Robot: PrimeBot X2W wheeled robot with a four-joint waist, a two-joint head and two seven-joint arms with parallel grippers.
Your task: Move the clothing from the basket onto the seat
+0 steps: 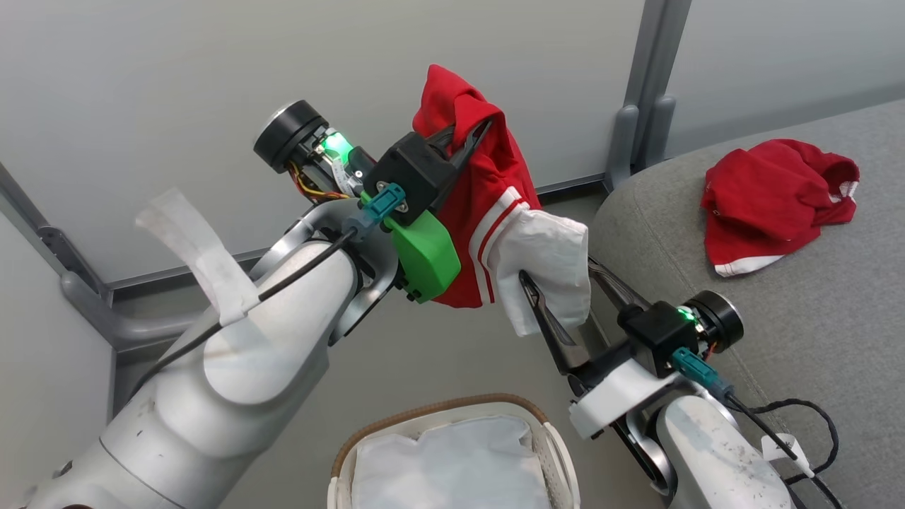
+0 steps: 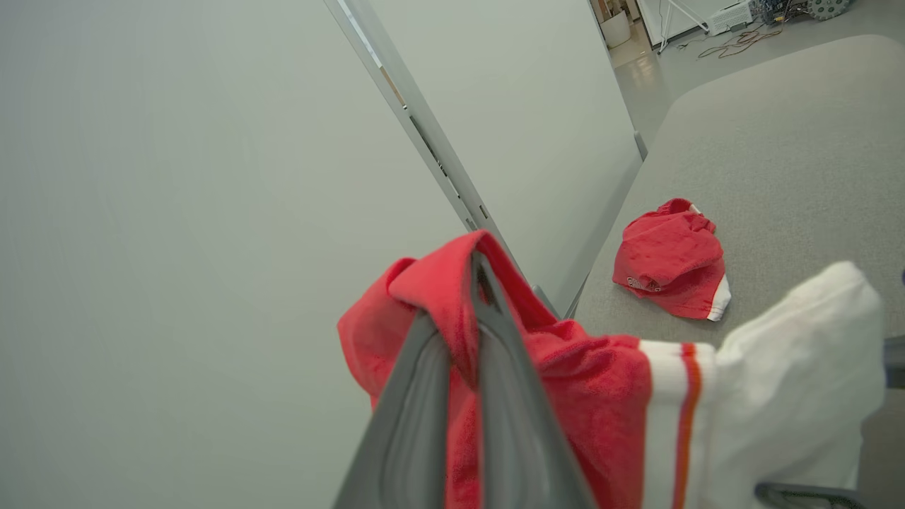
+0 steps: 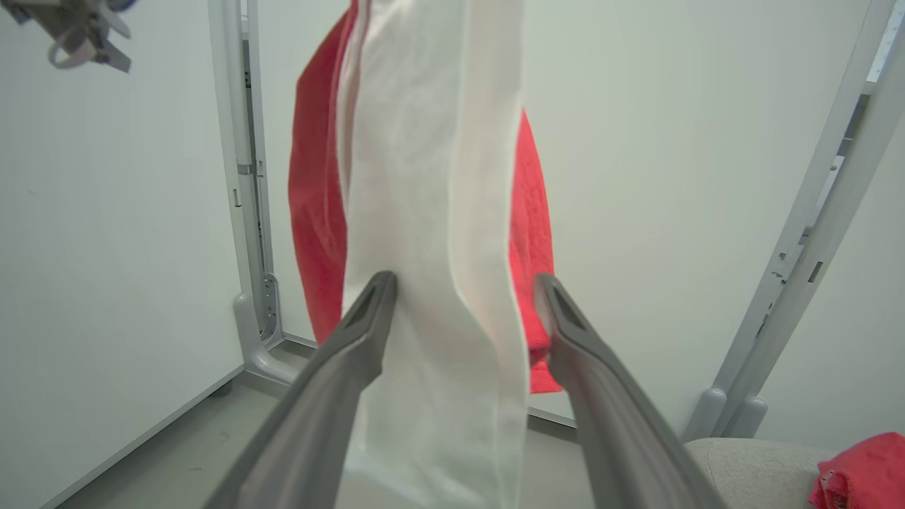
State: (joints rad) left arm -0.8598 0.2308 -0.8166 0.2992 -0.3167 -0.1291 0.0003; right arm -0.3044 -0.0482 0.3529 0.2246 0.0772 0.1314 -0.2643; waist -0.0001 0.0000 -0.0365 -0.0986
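While clamping a garment (image 1: 488, 184) tight in the left gripper (image 1: 481, 131), high above the basket (image 1: 385, 420), looks past halfway. Shows only white lining (image 1: 452, 459) in the basket. Straddles the garment's white part with the right gripper (image 1: 556, 270), fingers (image 1: 544, 325) wide. Already has a second garment (image 1: 771, 198) on the seat (image 1: 813, 339); needs the held one carried over.

Your head view cuts the basket (image 1: 438, 405) at the bottom edge, near half lost. On the left gripper (image 2: 476, 263), the inner faces are hidden in a fold of the held clothing (image 2: 565, 367). Second garment (image 2: 668, 258) on the seat (image 2: 792, 155): label print too small to read.
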